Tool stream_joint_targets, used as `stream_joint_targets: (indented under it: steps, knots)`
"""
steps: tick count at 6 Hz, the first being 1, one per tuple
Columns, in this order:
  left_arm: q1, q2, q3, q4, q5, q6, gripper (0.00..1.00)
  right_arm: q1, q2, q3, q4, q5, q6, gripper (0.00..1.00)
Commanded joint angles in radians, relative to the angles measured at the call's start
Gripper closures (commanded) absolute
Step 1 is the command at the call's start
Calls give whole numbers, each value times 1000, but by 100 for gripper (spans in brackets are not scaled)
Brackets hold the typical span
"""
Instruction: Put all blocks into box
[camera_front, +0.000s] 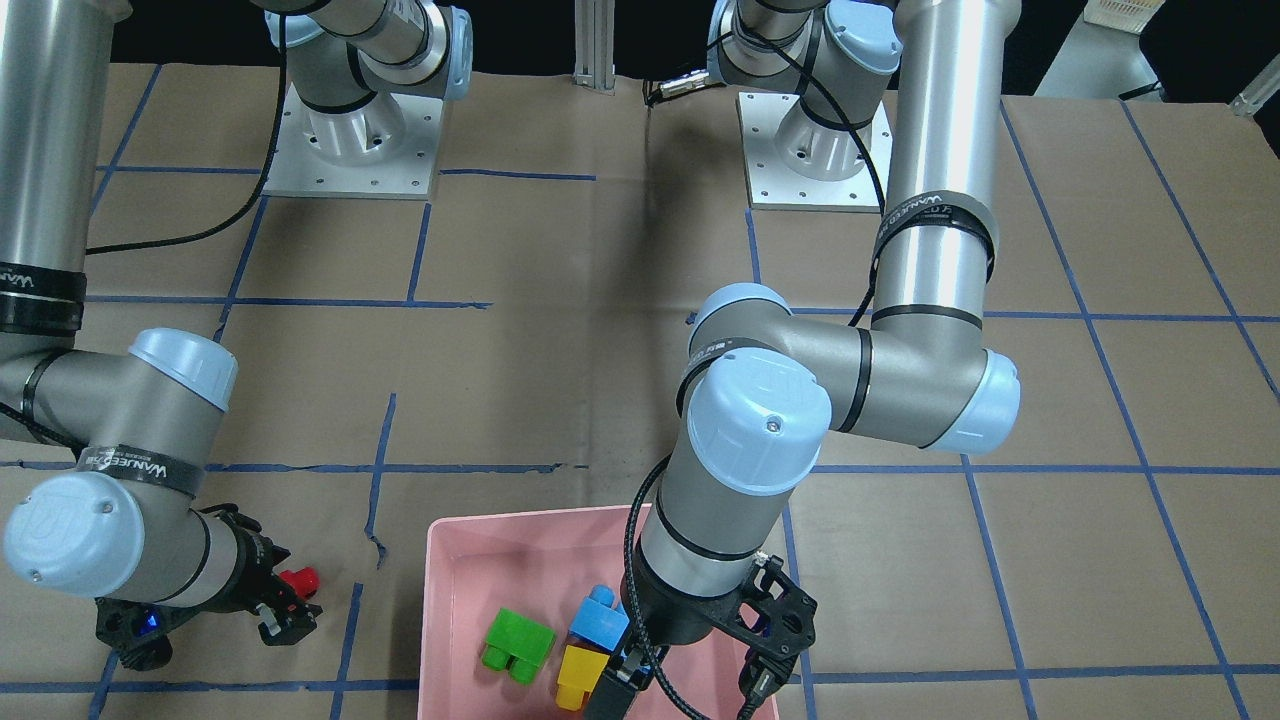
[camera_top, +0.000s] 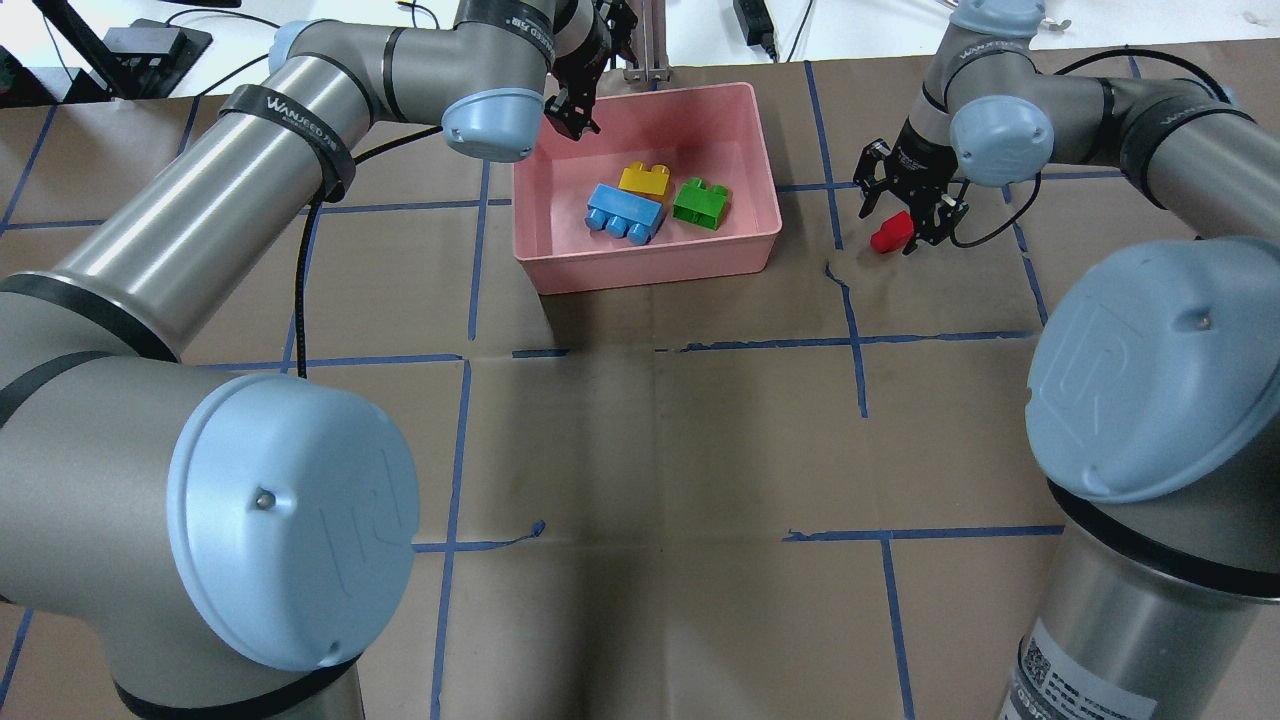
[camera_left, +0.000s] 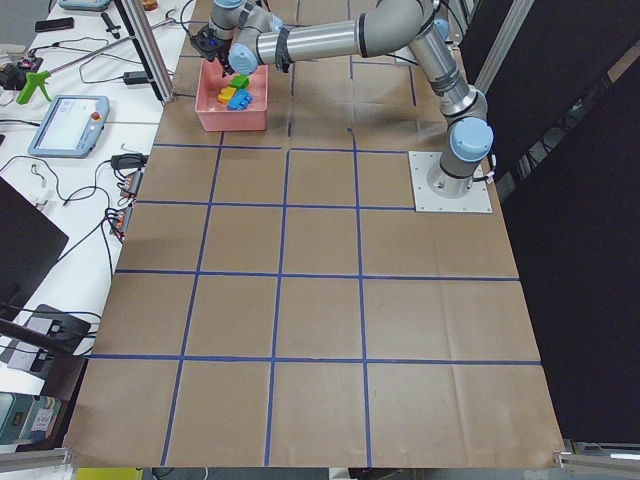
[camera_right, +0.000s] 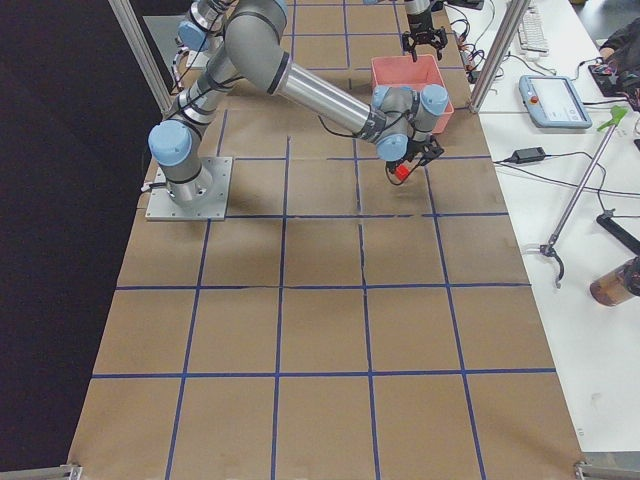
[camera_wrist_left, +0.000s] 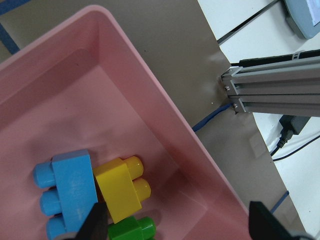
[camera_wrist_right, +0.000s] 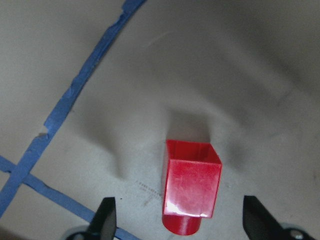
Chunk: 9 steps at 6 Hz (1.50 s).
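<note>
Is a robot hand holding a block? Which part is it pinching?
Nothing is held. The right gripper is open, its fingers either side of the small red plastic block without touching. The left gripper is open above the pink plastic box.

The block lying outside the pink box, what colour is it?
Red. The block shows best in the right wrist-mounted view.

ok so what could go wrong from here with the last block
1. The red block lies on its side on the table between the open fingers of the right gripper. Closing could nudge it or pinch it off-centre, so it may slip.
2. The left gripper hangs open over the far side of the box. The right arm might crowd it when bringing the block over.
</note>
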Motion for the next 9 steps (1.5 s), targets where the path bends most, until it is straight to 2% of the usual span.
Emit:
stream_joint_targets:
  steps: [1, 2, 3, 4, 5, 6, 7, 8, 9]
  knots:
    - [10, 35, -33, -4, 16, 296, 1, 0, 4, 4, -1, 1, 2, 39]
    - [64, 76, -103, -3, 42, 517, 1, 0, 4, 2, 1, 3, 2, 58]
    - [113, 148, -195, -28, 39, 785, 1, 0, 4, 1, -2, 3, 2, 68]
    - [148, 269, -304, -153, 53, 1064, 0, 0, 4, -2, -4, 3, 2, 78]
    - [155, 382, -386, -283, 138, 1187, 0, 0, 3, -10, -4, 1, 1, 86]
    - [156, 479, -439, -399, 172, 1248, 0, -1, -9, -39, 1, 1, 4, 86]
    - [159, 571, -452, -559, 182, 1373, 0, -1, -23, -121, 37, -2, 2, 86]
    - [171, 660, -455, -652, 182, 1414, 0, 6, -42, -198, 141, -2, 4, 86]
    - [179, 725, -452, -683, 167, 1417, 0, 52, -55, -247, 194, -8, 7, 86]
